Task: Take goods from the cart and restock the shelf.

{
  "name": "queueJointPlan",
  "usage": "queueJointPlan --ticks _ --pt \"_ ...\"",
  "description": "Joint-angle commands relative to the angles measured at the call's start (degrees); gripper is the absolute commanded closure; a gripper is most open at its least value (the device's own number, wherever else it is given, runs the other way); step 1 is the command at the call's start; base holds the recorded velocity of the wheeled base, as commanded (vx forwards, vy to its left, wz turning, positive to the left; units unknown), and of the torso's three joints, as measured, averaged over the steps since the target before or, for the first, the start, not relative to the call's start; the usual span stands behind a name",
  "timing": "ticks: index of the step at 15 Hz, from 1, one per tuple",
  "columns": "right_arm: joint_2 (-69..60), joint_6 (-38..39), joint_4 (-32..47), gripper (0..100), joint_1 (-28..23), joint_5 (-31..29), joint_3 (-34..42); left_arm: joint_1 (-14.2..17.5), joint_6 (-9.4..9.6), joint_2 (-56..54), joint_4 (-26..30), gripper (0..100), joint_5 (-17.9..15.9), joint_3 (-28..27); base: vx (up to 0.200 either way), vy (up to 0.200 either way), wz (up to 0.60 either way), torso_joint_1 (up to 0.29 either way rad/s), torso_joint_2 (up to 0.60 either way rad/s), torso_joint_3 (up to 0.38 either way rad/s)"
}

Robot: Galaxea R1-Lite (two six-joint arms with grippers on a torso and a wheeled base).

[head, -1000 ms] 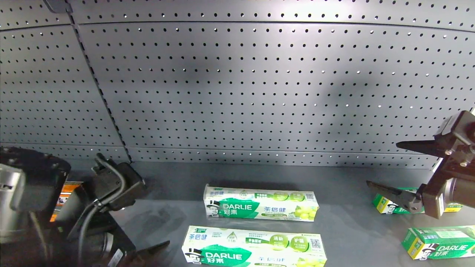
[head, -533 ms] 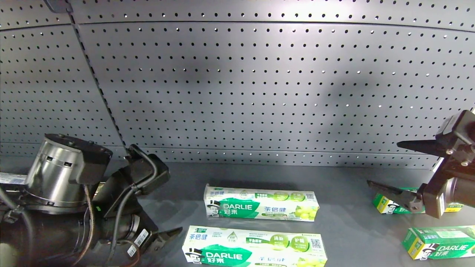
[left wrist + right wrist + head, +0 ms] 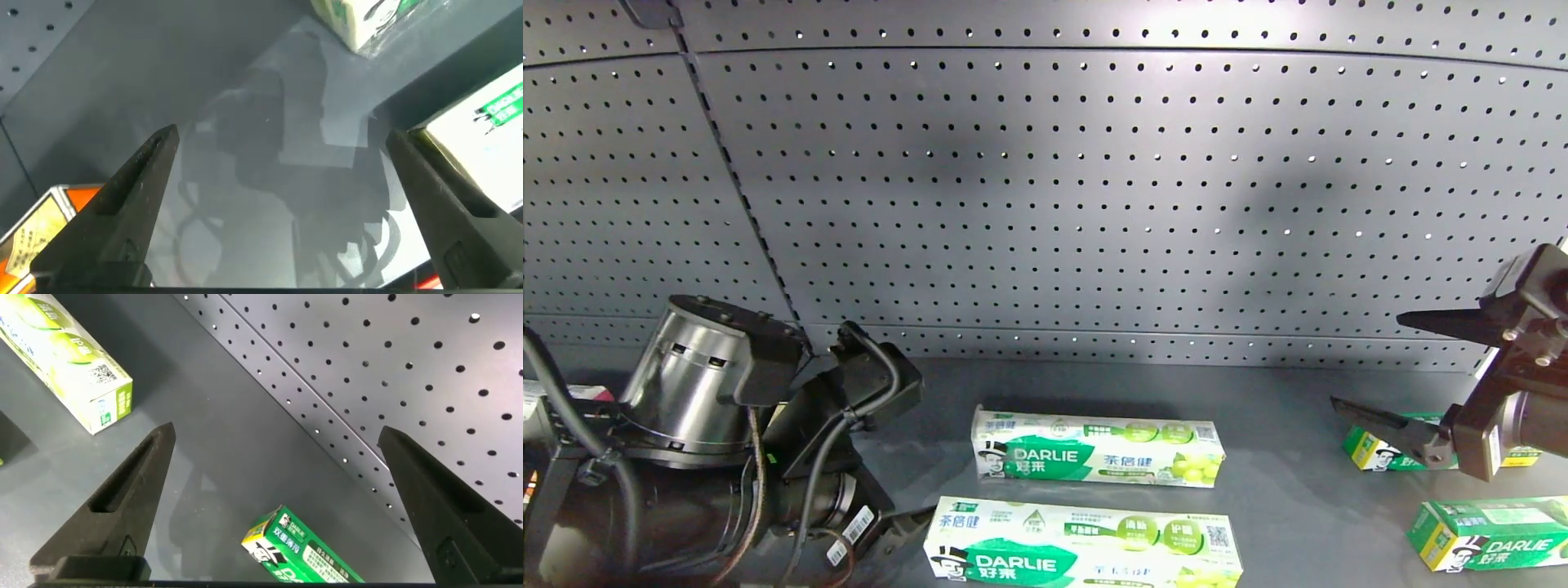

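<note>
Head view: four green-and-white cardboard toothpaste cartons (image 3: 1094,457) are seen laid flat toward the grey metal shelf's (image 3: 1298,506) front edge, the left gripper (image 3: 282,139) and right gripper (image 3: 1368,359) are held apart and empty, so further fetching is judged due.

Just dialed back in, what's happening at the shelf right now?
Both grippers are open and empty. The left gripper sits low at the left of the shelf, next to the front toothpaste box. The right gripper hangs above a green box at the right end. Several boxes already lie on the shelf.
</note>
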Motion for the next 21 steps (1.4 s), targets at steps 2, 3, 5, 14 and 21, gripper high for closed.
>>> queueJointPlan --ticks 2,3,5,14,21 --pt "0.05 -0.02 -0.03 0 0.03 0.02 0.11 -0.35 -0.01 0.92 -0.06 0 -0.01 -1.02 0.000 0.000 0.00 0.000 0.00 0.000" --pt "0.05 -0.02 -0.03 0 0.03 0.02 0.11 -1.41 -0.10 0.92 -0.06 0 -0.01 -1.20 0.000 0.000 0.00 0.000 0.00 0.000" --pt "0.05 -0.02 -0.03 0 0.03 0.02 0.11 -1.85 -0.10 0.92 -0.06 0 -0.01 -1.20 0.000 0.000 0.00 0.000 0.00 0.000" --pt "-0.13 -0.02 -0.03 0 -0.06 0.02 0.90 -2.73 -0.10 0.92 -0.06 0 -0.01 -1.37 0.000 0.000 0.00 0.000 0.00 0.000" --pt "-0.74 0.06 -0.03 0 -0.50 0.02 1.34 1.67 -0.10 -3.65 0.65 0 0.34 -0.49 0.000 0.000 0.00 0.000 0.00 0.000"
